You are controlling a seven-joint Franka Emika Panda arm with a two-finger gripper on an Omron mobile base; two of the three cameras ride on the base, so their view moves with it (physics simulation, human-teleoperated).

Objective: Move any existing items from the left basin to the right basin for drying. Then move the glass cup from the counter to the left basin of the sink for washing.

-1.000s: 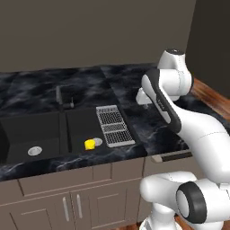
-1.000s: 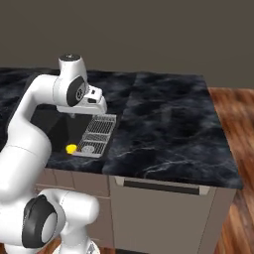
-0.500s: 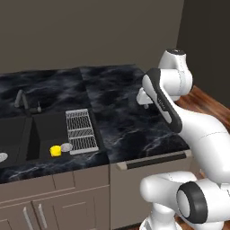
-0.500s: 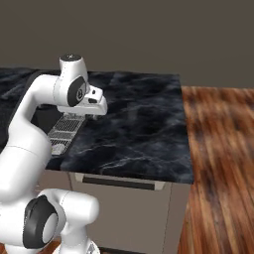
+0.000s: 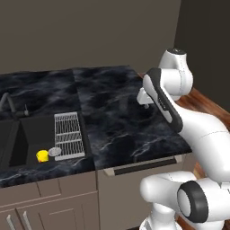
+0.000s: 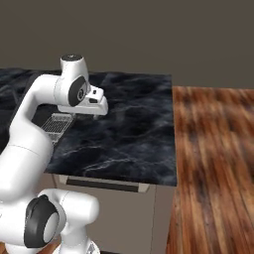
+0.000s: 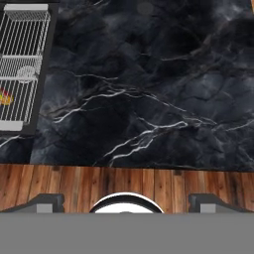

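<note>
Left base view: arm folded high over the right part of the counter (image 5: 121, 117), tool (image 5: 144, 99) hanging above bare marble, nothing in it that I can see. Right basin (image 5: 49, 137) at the left, with its rack (image 5: 69, 134) along the near-right side. A small yellow item (image 5: 42, 156) lies on the basin floor beside the silver drain (image 5: 55, 152). Faucet (image 5: 8, 104) at the far left edge; the left basin lies mostly beyond the frame. No glass cup on this stretch of counter.

Right base view: tool (image 6: 88, 113) held over the counter (image 6: 129, 134), well apart from the rack (image 6: 55, 124), which peeks out behind the arm. Wooden floor (image 6: 213, 163) past the counter's end. Finger spread not readable here.

Hand view: looking down on veined counter (image 7: 149, 89), rack (image 7: 22, 69) at upper left with a yellow-orange spot (image 7: 5, 96) showing through its wires. Two dark fingertips (image 7: 47, 202) sit far apart near the bottom, so the tool is wide and empty.

Judgement: the yellow item already sits in the drying basin, so the first step looks done; the cup step is in hand. Next move calls for finding the cup, since where it stands cannot be told, then lowering the wide tool around it
</note>
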